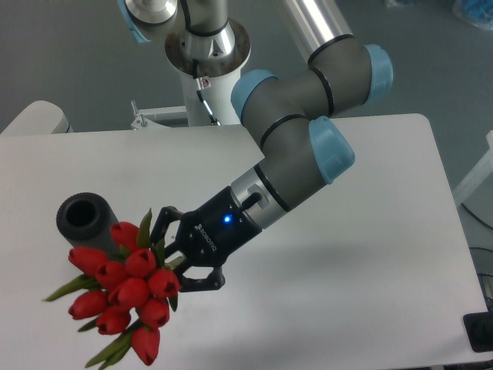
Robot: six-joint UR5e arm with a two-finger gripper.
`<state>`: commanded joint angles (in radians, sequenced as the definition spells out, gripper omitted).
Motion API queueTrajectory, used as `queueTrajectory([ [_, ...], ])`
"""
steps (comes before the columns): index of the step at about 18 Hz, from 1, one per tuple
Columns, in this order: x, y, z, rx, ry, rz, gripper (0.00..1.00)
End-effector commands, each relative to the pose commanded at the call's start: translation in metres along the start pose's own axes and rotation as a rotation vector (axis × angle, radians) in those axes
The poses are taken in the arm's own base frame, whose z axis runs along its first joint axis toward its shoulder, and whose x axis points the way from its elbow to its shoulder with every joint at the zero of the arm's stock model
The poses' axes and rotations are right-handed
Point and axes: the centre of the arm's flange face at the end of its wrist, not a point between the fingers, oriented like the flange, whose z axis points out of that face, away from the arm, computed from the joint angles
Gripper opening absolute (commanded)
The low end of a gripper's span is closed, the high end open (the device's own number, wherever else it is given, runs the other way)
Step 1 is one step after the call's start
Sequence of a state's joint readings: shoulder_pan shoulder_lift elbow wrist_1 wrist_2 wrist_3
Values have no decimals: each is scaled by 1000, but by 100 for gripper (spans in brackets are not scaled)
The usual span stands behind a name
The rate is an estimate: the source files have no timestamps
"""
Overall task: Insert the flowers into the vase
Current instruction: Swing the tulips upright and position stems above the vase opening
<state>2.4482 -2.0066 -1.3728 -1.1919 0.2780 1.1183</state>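
My gripper (179,256) is shut on the stems of the flowers (122,291), a bunch of red tulip buds with green leaves. The bunch is lifted off the table and tilted, its heads pointing toward the camera and lower left. The stems are hidden between the fingers. The vase (82,219), a matte black cylinder with a round hole in its top, stands at the left of the table. The flower heads overlap the vase's lower right part in this view, so most of its body is hidden. The gripper is to the right of the vase.
The white table (370,254) spans the view, with its right edge near x 600. The arm's base column (204,46) rises behind the table's back edge. A dark object (479,333) sits on the lower right corner of the table.
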Motion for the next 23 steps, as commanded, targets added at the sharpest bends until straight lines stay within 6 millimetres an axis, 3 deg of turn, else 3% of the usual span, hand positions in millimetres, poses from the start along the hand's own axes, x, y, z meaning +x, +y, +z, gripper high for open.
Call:
queueTrajectory([
  [2, 9, -1, 0, 47, 23, 3, 1],
  [4, 14, 13, 6, 80, 45, -7, 1],
  [9, 51, 32, 7, 191, 88, 35, 2],
  [16, 86, 38, 15, 186, 106, 43, 3],
  [23, 114, 38, 53, 168, 172, 84, 4],
])
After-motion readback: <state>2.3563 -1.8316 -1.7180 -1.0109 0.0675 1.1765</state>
